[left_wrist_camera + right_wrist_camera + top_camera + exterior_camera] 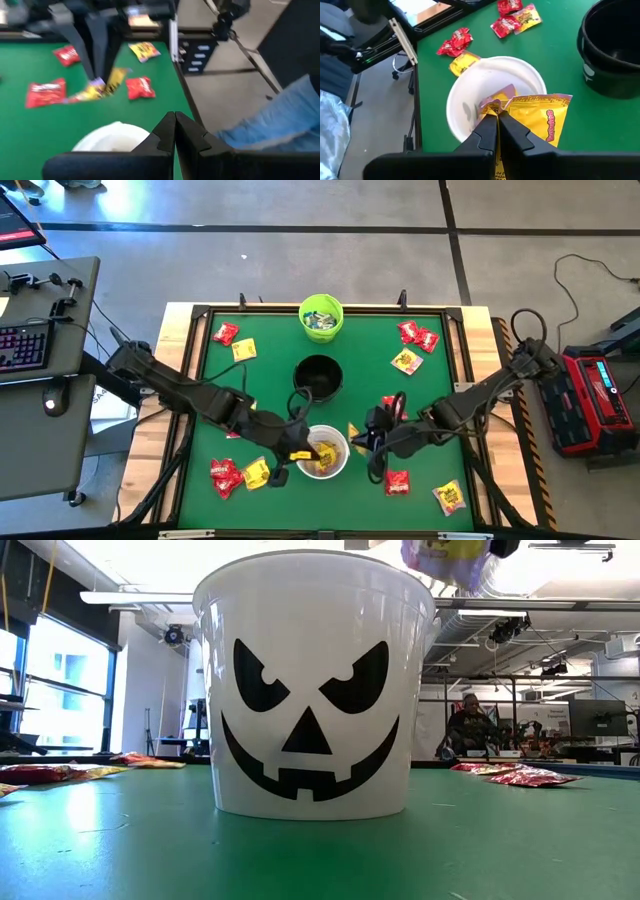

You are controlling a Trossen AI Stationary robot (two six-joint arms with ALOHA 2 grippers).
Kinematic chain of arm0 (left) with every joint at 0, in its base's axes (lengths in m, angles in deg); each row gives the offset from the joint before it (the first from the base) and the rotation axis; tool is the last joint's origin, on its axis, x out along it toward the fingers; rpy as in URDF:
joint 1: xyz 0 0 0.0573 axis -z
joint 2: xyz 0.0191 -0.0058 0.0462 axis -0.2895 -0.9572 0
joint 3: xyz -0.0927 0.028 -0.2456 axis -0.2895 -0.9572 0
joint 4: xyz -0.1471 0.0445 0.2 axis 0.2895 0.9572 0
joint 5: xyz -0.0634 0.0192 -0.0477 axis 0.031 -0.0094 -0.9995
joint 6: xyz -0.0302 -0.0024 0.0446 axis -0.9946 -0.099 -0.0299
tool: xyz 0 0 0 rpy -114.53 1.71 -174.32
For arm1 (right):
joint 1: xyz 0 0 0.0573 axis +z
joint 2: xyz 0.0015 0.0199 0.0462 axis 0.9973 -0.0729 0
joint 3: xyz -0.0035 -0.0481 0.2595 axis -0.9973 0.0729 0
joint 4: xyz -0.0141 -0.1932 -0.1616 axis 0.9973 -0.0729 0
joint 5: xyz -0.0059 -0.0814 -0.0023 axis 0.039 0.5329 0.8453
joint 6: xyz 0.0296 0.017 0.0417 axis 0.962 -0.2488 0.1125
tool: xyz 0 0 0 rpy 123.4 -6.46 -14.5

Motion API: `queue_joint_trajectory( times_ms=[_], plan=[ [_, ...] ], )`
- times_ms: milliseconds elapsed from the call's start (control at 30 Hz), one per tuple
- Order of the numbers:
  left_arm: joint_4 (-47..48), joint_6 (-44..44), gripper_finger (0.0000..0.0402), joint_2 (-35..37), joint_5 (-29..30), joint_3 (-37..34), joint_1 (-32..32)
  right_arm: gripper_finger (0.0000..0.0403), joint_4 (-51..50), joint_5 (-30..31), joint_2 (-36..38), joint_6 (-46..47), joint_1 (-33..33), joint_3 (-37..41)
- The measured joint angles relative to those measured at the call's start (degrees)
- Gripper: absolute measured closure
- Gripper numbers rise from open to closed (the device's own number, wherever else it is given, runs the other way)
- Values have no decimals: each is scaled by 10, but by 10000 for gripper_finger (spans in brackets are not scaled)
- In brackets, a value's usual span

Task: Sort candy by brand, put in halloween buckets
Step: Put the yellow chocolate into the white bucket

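Note:
Three buckets stand in a row down the middle of the green table: lime green (321, 317) at the far side, black (318, 377) in the middle, and white with a black face (315, 690) nearest. My right gripper (496, 116) hovers over the white bucket's (470, 100) right rim, shut on a yellow candy packet (540, 120). In the low view the packet (450, 560) shows above the rim. My left gripper (175, 131) is shut with nothing between its fingers, above the white bucket's (112, 137) left rim. Yellow packets lie inside the white bucket (325, 452). My right gripper pinches the yellow packet across its middle between its two fingers. The fingers slant down from the table's right side. The packet spreads out flat past the fingers, lifted clear above the white bucket's rim.
Loose red and yellow packets (397, 482) lie around the table: far left (225, 333), far right (418, 335), near left (227, 475), near right (449, 497) and beside the right arm. A wooden frame (180, 315) edges the table. A person's blue sleeve (280, 120) shows beyond the table.

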Motion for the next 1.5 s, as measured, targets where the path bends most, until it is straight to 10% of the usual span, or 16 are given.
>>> queue_joint_trajectory(
  times_ms=[1000, 1200, 1500],
  plan=[
    [-80, 22, 401, 2, -30, -2, -6, 403, 19, -33, -22, -63, 4, -28],
    [-238, -9, 401, 11, -57, -101, -12, 403, 35, -47, -24, -61, 4, -28],
    [-233, -52, 401, 45, 6, -167, 1, 403, 89, -67, -64, -74, -2, -28]
  ],
)
